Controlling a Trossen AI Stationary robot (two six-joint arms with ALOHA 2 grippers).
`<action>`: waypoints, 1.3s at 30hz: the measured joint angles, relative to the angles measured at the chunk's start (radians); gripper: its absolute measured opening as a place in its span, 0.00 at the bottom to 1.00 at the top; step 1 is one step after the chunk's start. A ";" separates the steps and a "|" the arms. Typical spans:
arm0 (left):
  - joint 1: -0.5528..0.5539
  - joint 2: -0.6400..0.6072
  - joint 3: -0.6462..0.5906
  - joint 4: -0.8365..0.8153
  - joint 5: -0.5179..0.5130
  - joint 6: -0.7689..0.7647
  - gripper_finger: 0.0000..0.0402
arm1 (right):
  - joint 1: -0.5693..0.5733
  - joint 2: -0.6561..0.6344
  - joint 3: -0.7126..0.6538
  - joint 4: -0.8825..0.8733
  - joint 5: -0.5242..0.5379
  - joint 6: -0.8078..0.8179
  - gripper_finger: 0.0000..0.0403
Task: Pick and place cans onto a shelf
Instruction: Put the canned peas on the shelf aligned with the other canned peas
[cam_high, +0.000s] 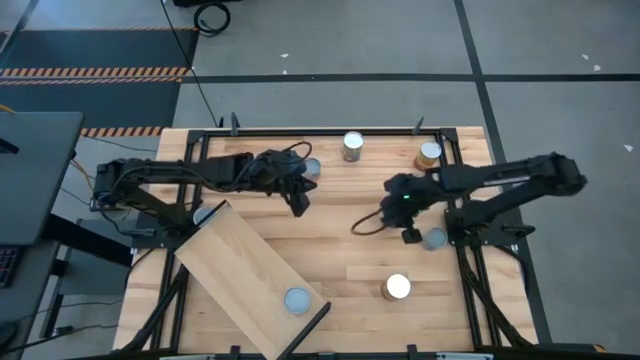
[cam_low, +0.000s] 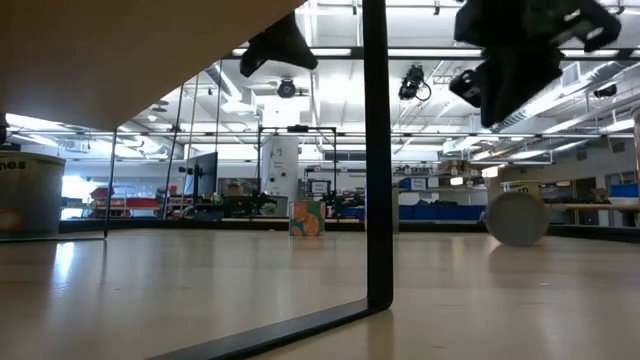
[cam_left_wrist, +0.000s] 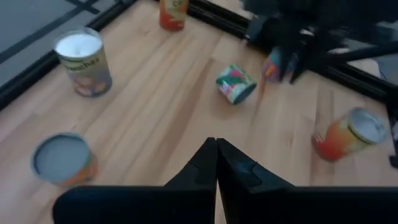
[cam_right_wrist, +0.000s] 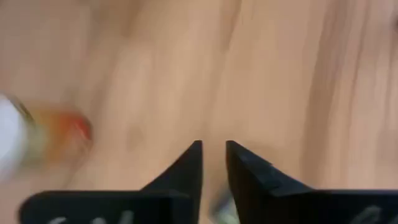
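A: Looking down, cans are scattered: a white-topped can (cam_high: 397, 288) at lower right, a grey-topped can (cam_high: 296, 300) on the pale shelf (cam_high: 240, 270) at lower left.
B: Hands?
A: Left hand (cam_high: 299, 207) closed, empty, centre-left. Right hand (cam_high: 410, 236) slightly parted, empty, beside another can (cam_high: 434, 239).
B: Surroundings?
A: Wood table (cam_high: 350, 250), black-framed edges; bare middle.

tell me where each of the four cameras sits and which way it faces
high: above, straight down on the table; both arms, shelf.
low: table height, level across to the room; shelf's dark bar, right gripper overhead.
left wrist: past the shut left gripper at cans.
right wrist: down past the right gripper, slightly parted, at bare wood.
shared: white-topped can.
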 joint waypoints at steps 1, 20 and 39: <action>-0.010 -0.002 0.000 -0.003 0.000 0.000 0.03 | 0.000 0.037 0.029 -0.050 0.026 -0.052 0.24; -0.108 -0.002 0.001 -0.108 -0.010 0.008 0.03 | 0.001 0.338 0.069 -0.318 0.138 -0.598 0.74; -0.107 -0.002 0.001 -0.127 -0.010 0.011 0.03 | -0.009 0.517 0.072 -0.372 0.069 -0.513 0.77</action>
